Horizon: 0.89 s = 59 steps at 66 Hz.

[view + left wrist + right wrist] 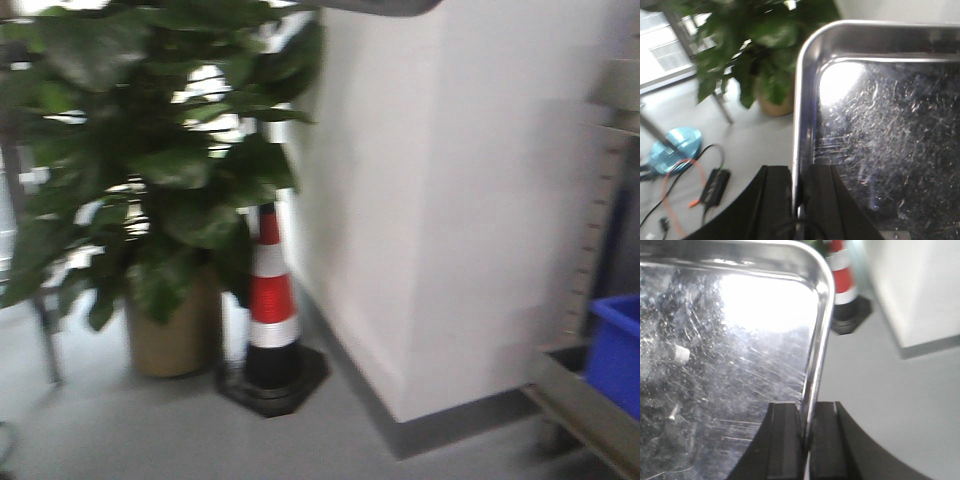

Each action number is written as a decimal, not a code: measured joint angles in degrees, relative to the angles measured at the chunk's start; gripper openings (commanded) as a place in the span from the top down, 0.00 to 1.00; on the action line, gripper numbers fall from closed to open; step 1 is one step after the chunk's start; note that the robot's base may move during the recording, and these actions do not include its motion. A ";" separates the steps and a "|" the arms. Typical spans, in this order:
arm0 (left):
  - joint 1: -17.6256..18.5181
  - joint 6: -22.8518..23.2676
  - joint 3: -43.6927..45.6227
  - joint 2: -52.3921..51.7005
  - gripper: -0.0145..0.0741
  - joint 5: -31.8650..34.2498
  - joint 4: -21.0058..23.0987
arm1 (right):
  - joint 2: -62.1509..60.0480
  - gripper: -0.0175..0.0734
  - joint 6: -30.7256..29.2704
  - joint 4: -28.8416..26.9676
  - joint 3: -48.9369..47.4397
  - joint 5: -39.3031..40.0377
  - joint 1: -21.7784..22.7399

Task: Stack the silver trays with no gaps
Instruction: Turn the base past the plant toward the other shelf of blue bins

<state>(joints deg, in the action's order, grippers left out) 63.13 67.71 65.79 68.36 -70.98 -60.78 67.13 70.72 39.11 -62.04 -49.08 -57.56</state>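
Observation:
A silver tray (880,100) with a scratched, shiny floor fills most of the left wrist view. My left gripper (799,172) is shut on its left rim, one black finger outside and one inside the wall. In the right wrist view the same kind of silver tray (725,340) shows, and my right gripper (805,410) is shut on its right rim. The tray hangs above the grey floor between both grippers. A dark edge at the top of the front view cannot be identified, and neither gripper shows there.
A potted plant (160,200) and a red-and-white traffic cone (272,300) stand by a white wall corner (440,200). A blue bin (615,350) sits on a metal shelf (580,400) at right. Cables and a black adapter (712,185) lie on the floor.

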 measured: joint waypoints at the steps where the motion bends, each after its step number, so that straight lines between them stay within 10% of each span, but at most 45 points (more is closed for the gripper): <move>1: 0.00 -0.12 0.00 0.00 0.85 0.00 0.00 | 0.00 0.82 0.00 0.00 0.00 0.16 0.00; 59: -0.54 -0.12 -0.12 -0.20 0.85 -4.01 -0.54 | -0.86 0.82 -0.11 1.72 0.20 10.54 0.75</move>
<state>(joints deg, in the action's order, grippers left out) 62.59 67.59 65.67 68.15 -74.98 -61.32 66.26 70.61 40.84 -61.84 -38.55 -56.80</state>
